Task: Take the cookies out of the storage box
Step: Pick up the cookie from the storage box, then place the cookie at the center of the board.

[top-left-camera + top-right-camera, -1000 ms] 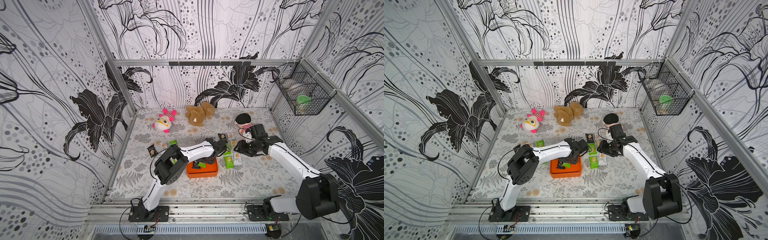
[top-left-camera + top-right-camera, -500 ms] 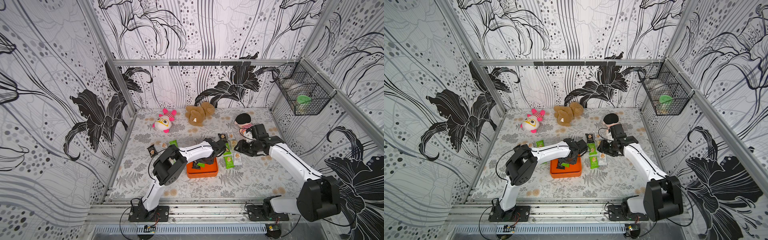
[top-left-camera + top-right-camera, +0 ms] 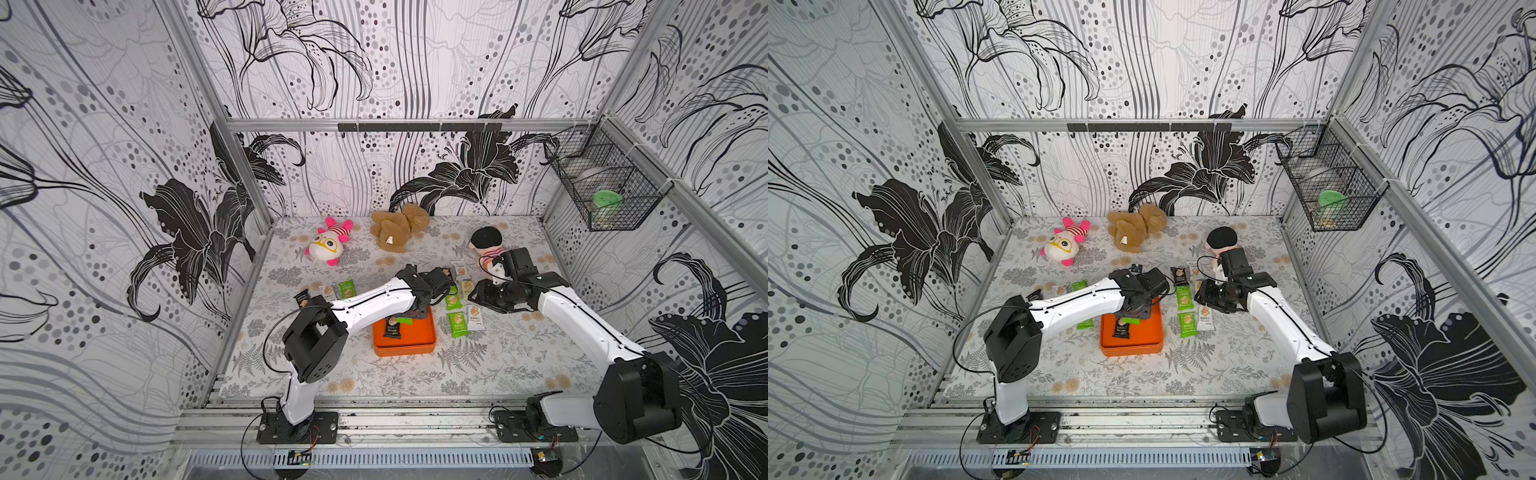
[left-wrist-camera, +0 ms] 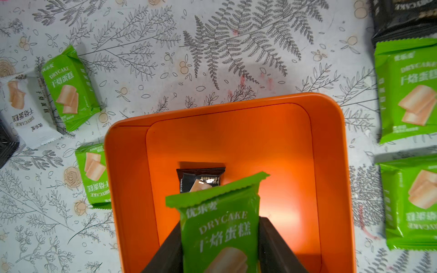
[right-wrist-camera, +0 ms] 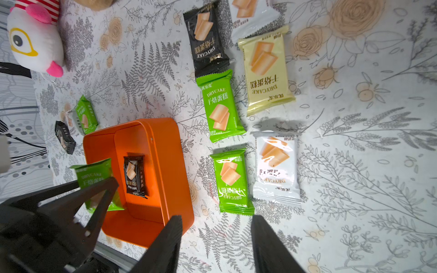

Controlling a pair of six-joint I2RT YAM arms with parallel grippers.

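The orange storage box (image 3: 409,347) (image 3: 1133,345) sits mid-table. One black cookie packet (image 4: 201,178) (image 5: 134,175) lies flat inside it. My left gripper (image 4: 220,227) is shut on a green cookie packet (image 4: 217,212) (image 3: 405,320), held well above the box's floor near its far wall. My right gripper (image 5: 216,221) (image 3: 478,297) hovers open and empty to the right of the box. Several cookies lie on the table there: green ones (image 5: 222,106) (image 5: 233,182), a white one (image 5: 276,165), a cream one (image 5: 267,71) and a black one (image 5: 208,37). Others lie to the left of the box (image 4: 71,87) (image 4: 95,175).
Three plush toys lie along the back: a pink-and-white one (image 3: 328,245), a brown bear (image 3: 397,224) and a black-haired doll (image 3: 486,241) just behind my right arm. A black wire basket (image 3: 602,187) hangs on the right wall.
My left jaws have closed on the green packet over the box. The right arm has not moved.
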